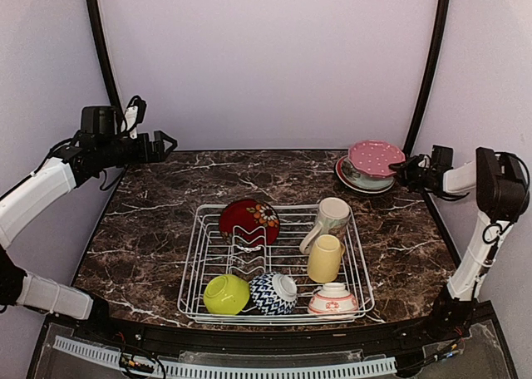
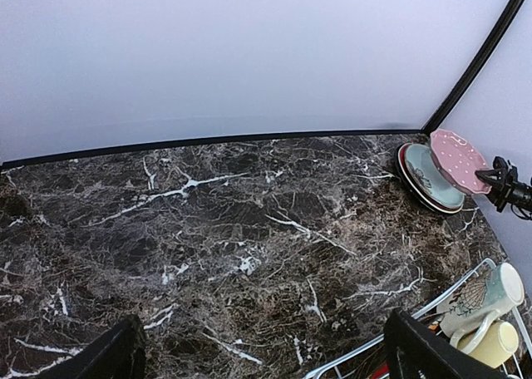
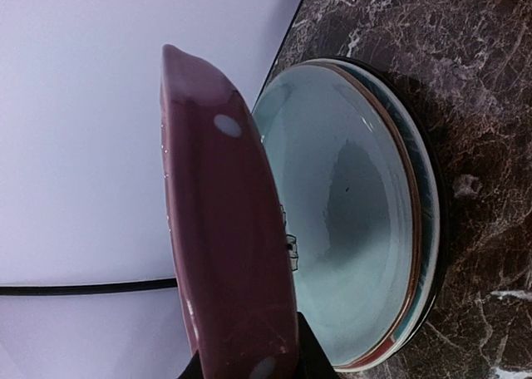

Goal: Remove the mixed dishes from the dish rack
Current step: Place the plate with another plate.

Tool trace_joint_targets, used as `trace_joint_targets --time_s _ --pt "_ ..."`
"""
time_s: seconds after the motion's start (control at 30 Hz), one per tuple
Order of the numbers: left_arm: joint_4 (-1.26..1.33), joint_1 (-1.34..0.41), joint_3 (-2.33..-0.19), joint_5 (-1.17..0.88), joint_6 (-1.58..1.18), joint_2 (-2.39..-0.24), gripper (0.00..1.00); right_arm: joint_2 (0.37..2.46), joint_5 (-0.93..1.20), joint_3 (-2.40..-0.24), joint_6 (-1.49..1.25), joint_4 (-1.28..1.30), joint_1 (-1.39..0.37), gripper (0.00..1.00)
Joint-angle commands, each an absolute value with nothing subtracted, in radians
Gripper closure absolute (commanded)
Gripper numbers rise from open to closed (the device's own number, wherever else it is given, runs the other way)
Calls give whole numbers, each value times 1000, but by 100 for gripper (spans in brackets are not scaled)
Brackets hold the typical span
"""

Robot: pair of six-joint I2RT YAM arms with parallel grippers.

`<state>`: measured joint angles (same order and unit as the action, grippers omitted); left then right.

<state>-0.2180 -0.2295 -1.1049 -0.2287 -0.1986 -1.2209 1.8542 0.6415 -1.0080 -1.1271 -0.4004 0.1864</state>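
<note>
The white wire dish rack sits mid-table. It holds a red plate upright, a cream mug, a yellow mug, a lime bowl, a navy-zigzag bowl and a pink-white bowl. My right gripper is shut on the rim of the pink dotted scalloped plate, holding it tilted just above the teal plate, which lies on a black-rimmed plate at the back right. My left gripper is open and empty, high over the table's back left.
The dark marble table ends at a black edge against the pale back wall. In the left wrist view the rack's corner with the two mugs shows at the lower right. Black tent poles rise at both back corners.
</note>
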Motion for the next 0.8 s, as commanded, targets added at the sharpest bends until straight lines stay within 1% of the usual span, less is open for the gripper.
trace_joint_targets --time_s 0.0,0.4,0.57,0.77 --pt "-219 -235 -1088 -249 -212 -1224 1 1875 727 -1086 -1075 -560 189 100" --pt "-221 -235 -1088 -252 -215 -1224 1 1961 730 -1182 -944 -449 186 100" --pt "-220 -236 -1087 -254 -216 -1225 1 1965 710 -1192 -902 -413 179 100" --pt "-219 -236 -1088 -258 -219 -1224 1 1973 681 -1228 -831 -330 151 97"
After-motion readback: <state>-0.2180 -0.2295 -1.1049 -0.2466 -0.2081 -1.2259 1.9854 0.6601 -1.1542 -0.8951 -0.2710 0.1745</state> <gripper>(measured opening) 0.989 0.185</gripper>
